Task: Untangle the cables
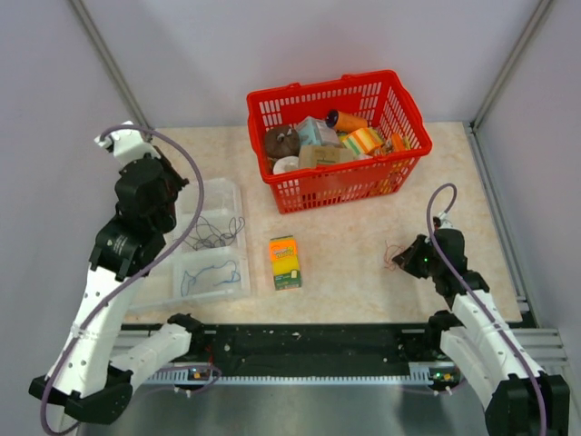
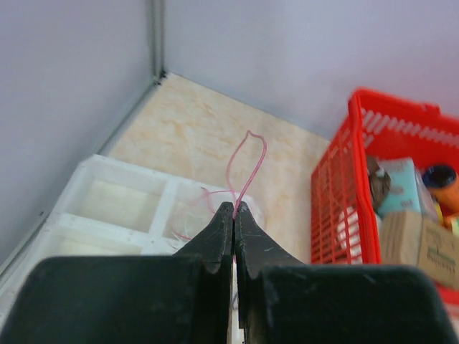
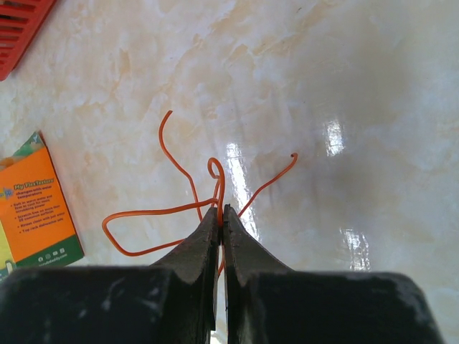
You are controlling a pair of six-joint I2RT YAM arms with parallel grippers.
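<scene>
My left gripper (image 2: 234,208) is shut on a thin pink cable (image 2: 257,166) that loops upward from its tips, above a clear compartment tray (image 2: 107,197). In the top view this gripper (image 1: 174,198) hovers at the tray's far left corner. A dark cable (image 1: 214,231) lies in the tray's middle compartment and a blue cable (image 1: 210,275) in the near one. My right gripper (image 3: 220,208) is shut on a thin orange cable (image 3: 161,210), whose loose loops spread over the table. From above, the right gripper (image 1: 400,260) sits right of centre with the orange cable (image 1: 391,253) at its tips.
A red basket (image 1: 410,154) full of packages stands at the back centre. An orange and green box (image 1: 284,262) lies on the table between the tray (image 1: 229,193) and the right gripper. Walls close in on the left, right and back.
</scene>
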